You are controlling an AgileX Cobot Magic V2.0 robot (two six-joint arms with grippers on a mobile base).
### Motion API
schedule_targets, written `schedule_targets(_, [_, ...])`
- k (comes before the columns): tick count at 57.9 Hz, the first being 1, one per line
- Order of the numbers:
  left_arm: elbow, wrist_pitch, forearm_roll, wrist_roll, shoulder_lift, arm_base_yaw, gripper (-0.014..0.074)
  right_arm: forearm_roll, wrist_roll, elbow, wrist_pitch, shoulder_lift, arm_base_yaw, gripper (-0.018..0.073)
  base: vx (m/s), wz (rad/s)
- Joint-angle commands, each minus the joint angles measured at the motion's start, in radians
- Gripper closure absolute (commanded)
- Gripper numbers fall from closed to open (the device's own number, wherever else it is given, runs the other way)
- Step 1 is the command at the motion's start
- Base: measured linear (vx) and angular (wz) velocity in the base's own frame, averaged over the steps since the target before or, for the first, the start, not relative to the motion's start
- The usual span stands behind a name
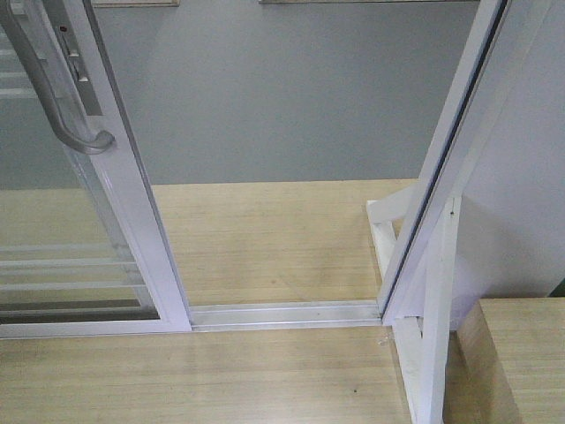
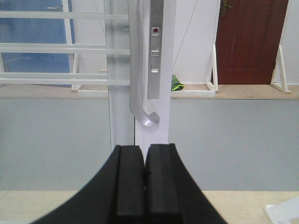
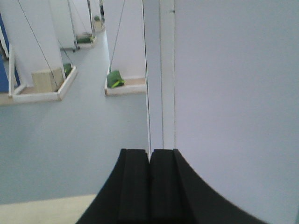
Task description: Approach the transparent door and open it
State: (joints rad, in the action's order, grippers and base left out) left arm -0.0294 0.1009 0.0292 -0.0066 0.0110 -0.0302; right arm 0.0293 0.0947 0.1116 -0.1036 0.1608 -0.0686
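Glass transparent door [image 2: 161, 70] just beyond left gripper [image 2: 145, 175].

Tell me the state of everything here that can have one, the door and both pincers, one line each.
Door: slid partly open, a gap between its stile and the frame post.
Handle: free, nothing gripping it.
Lock indicator: shows red.
Left pincer: shut, empty, short of the handle.
Right pincer: shut, empty, facing the post.
Red door: closed, far behind.
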Motion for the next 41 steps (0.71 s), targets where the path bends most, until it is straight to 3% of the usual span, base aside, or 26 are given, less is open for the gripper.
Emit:
schedule_targets(1, [-0.017,-0.082,0.003,-0.010,0.014,0.009,0.0603,-0.010,0.002,-0.058,0.201,-0.059,-0.003,0.0568,0.00,0.00])
schedule_targets(7, [-0.017,-0.082,0.003,-0.010,0.014,0.009,0.0603,-0.008,0.002,-0.149,0.221,-0.160,-0.004,0.0568,0.00,0.00])
schedule_targets(9, [-0.017,-0.082,0.003,-0.010,0.014,0.009,0.0603,-0.007,0.002,-0.148,0.149,-0.200,-0.005,0.0568,0.00,0.00])
schedule_targets(41, [-0.017,-0.082,0.003,-0.010,0.015,0.009,0.0603,0.002,0.002,-0.146,0.112,-0.188,-0.002,0.0568,0.00,0.00])
